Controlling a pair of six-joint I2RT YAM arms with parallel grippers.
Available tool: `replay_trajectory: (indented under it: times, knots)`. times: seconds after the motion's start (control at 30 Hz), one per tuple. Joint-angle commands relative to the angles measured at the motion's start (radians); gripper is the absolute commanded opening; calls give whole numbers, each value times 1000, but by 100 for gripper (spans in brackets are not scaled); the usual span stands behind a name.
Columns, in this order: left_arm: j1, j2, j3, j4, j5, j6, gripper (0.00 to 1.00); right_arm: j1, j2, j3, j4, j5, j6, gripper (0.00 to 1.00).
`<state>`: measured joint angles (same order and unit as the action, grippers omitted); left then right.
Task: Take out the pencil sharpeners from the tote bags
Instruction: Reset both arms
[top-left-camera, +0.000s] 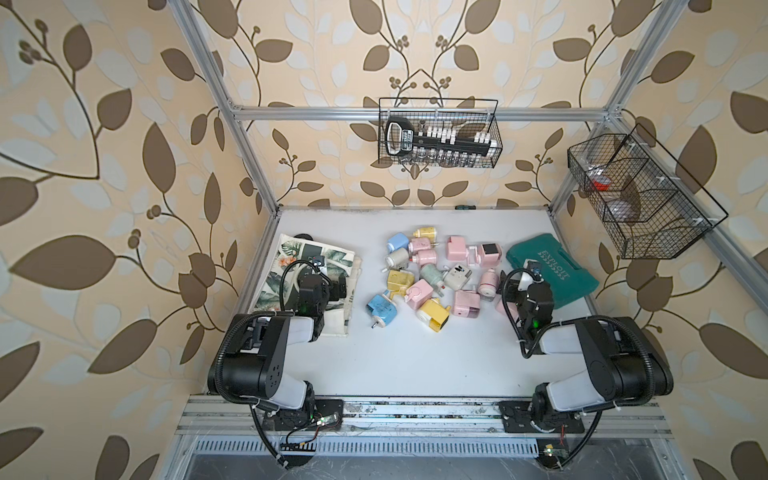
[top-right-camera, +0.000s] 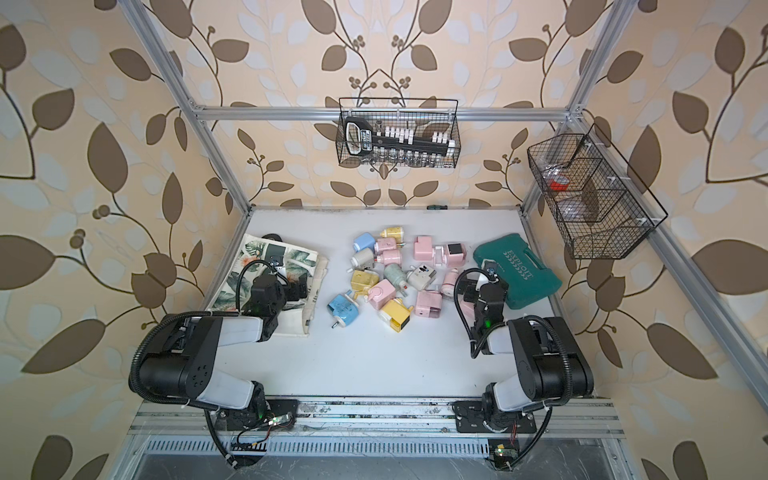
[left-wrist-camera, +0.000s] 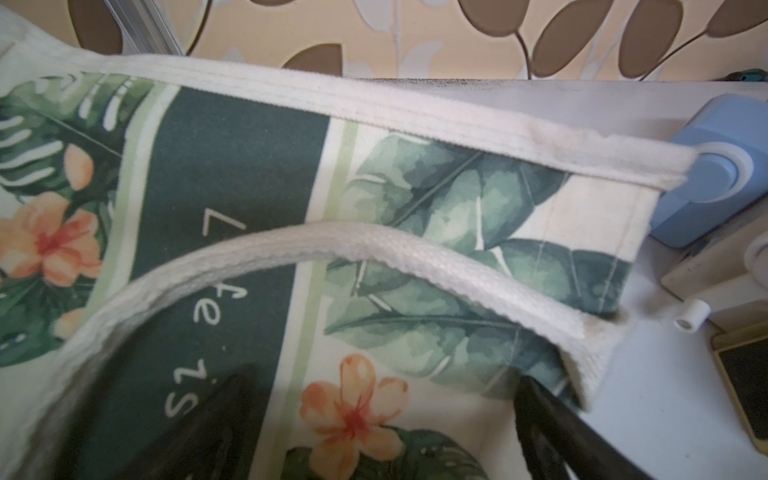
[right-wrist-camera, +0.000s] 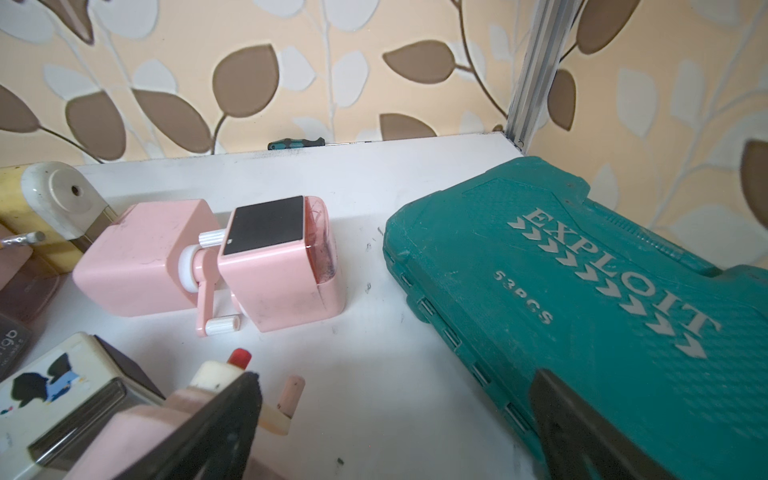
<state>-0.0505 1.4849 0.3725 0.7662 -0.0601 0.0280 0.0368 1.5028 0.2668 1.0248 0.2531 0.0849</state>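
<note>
The tote (top-left-camera: 316, 266) lies flat on the table's (top-left-camera: 415, 357) left, under the left gripper (left-wrist-camera: 374, 436), whose jaws are spread over its printed face, holding nothing. The sharpeners (top-left-camera: 432, 274) sit heaped mid-table, outside the tote. The right gripper (right-wrist-camera: 395, 424), also spread and empty, hovers between the heap and the teal case (top-left-camera: 552, 266).

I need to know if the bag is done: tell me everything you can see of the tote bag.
The tote bag is soft cream canvas printed with dark green leaves, orange-pink flowers and a dark panel with white script. It lies flat and slack on the white table, at the robot's left, apart from the sharpener pile. A cream webbing handle loops across its printed face. The left gripper, open, hovers above it, holding nothing. No bulge shows; the inside is hidden.
</note>
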Motion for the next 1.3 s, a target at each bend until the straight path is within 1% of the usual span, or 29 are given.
replay_trajectory:
  times: [0.0,0.07,0.3,0.43,0.5,0.57,0.6,0.63,0.67,0.7,0.73,0.77,0.8,0.83,0.87,0.93,1.27]
  knots:
    - [9,9,13,-25,26,-5,99,-2,3,17,-12,-14,6,100]
    - [8,9,13,-24,26,-4,99,-2,-17,-11,21,-19,3,100]
    - [9,8,11,-22,25,-5,99,-2,-16,-11,24,-20,1,100]
    - [0,-9,-17,12,21,9,99,-1,-31,-31,50,-30,-2,100]
    - [-23,-23,-50,64,-4,21,99,10,-62,-139,223,-53,-25,100]
    - [-28,-30,-71,94,-9,26,99,12,-52,-222,394,-40,-21,100]
    - [-28,-28,-68,89,-10,26,99,12,-40,-221,405,-25,-15,100]
    - [-28,-24,-59,76,-9,26,99,12,-28,-190,355,-13,-11,100]
    - [-28,-15,-43,54,-13,24,99,11,-20,-130,255,3,-7,100]
    - [-24,-3,-19,21,-29,16,99,12,-25,-48,86,3,-1,100]
    - [-11,7,0,-2,-12,8,99,12,-17,12,-36,0,6,100]
    - [10,9,17,-33,29,-1,99,10,3,-19,73,-3,-8,100]
    - [19,9,22,-42,46,-4,99,11,3,-22,81,10,-1,100]
    - [19,12,24,-39,47,-4,99,10,-16,-9,26,16,4,100]
    - [21,10,26,-45,51,-7,99,9,-21,-13,16,10,10,100]
    - [21,11,23,-44,50,-7,99,11,-15,-15,39,13,4,100]
    - [21,9,22,-44,50,-6,99,10,-19,-15,29,9,6,100]
